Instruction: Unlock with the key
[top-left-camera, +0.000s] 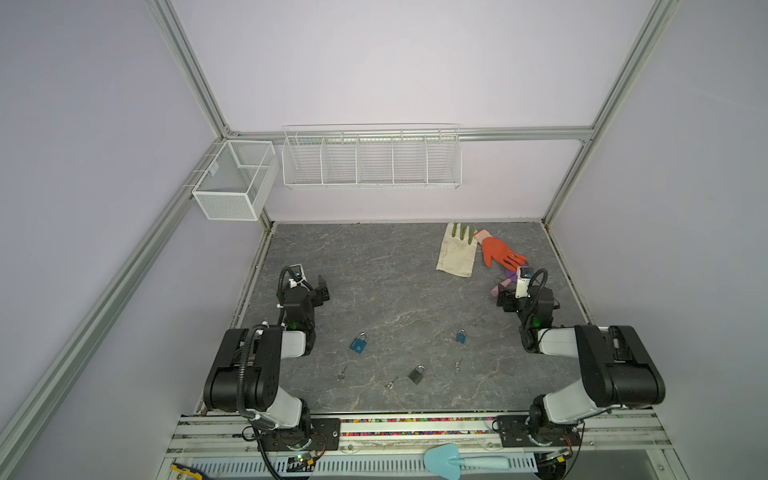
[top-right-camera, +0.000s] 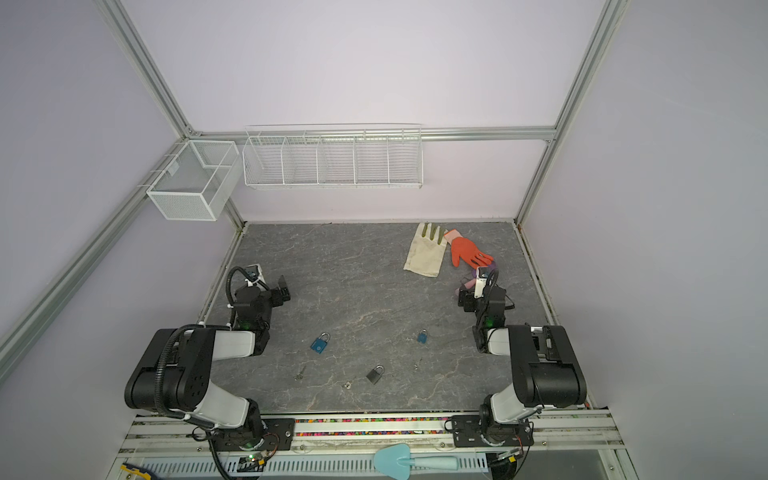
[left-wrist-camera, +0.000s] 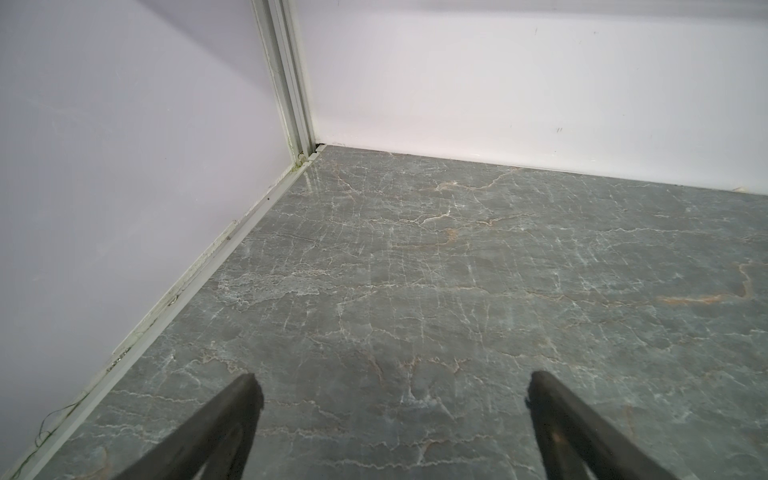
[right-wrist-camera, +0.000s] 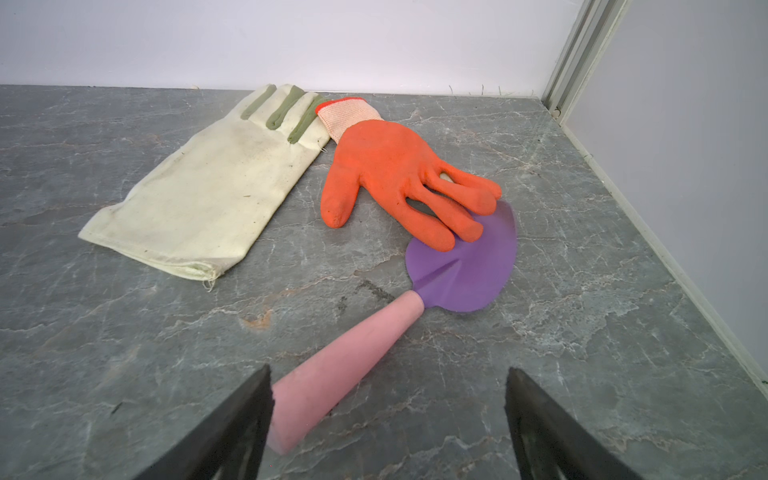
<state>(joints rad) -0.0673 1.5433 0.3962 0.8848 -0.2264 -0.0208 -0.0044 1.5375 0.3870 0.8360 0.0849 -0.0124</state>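
L pincer (left-wrist-camera: 390, 386) is open wide w/ nothing btwn the jaws. It sits low over bare table (left-wrist-camera: 457, 257) by the left wall, facing the far-left corner.

R pincer (right-wrist-camera: 386, 386) is also spread open and grips nothing. The pink handle end of a purple trowel (right-wrist-camera: 469, 266) lies on the table btwn its jaws, close to one finger; contact can't be told. Orange glove (right-wrist-camera: 386, 166) has its fingertips on the trowel blade. Cream glove (right-wrist-camera: 216, 191) lies flat beside it, w/ the orange cuff touching the cream fingertips.

Task items lie loose on the near-mid table in both top views, well apart from both pincers:
- big blue padlock (top-left-camera: 359, 343), left of centre
- small blue padlock (top-left-camera: 460, 336), right of centre
- black padlock (top-left-camera: 417, 374), btwn those two and nearer the front edge
- left key (top-left-camera: 341, 372), just nearer the front than the big blue padlock
- mid key (top-left-camera: 391, 382), just beside the black padlock
- right key (top-left-camera: 457, 365), just nearer the front than the small blue padlock

Keys are too small to tell which fits which lock.
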